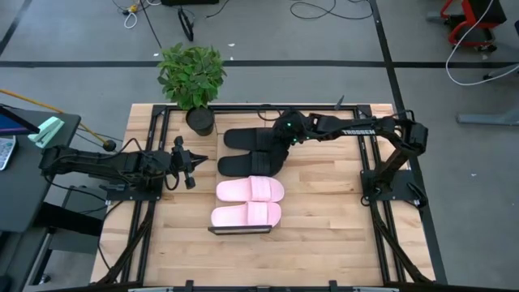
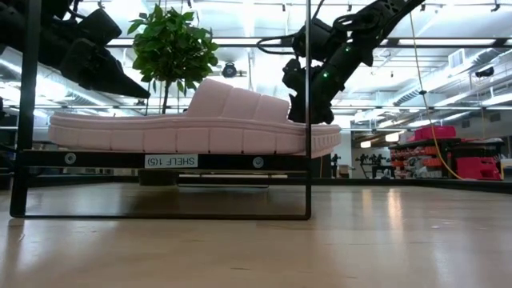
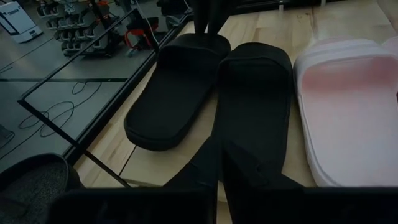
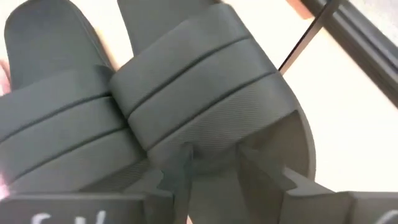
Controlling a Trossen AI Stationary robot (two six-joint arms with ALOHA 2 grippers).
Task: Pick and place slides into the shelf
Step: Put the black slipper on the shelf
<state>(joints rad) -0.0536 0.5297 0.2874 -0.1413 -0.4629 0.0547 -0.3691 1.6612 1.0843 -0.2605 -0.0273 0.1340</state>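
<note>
Two soft pink slides (image 1: 249,202), two black rubber slides (image 1: 253,152) mid-frame. Right gripper (image 1: 285,138) jaws apart around black slide strap. Left gripper (image 1: 191,165) jaws shut, empty.

We see a potted plant (image 1: 192,77) standing at the worktop's (image 1: 324,243) far edge, near its left corner, leaves spilling past that edge. Off the worktop, cables (image 1: 312,10) lie on the grey floor (image 1: 73,32), and red equipment (image 1: 466,20) stands beyond.
</note>
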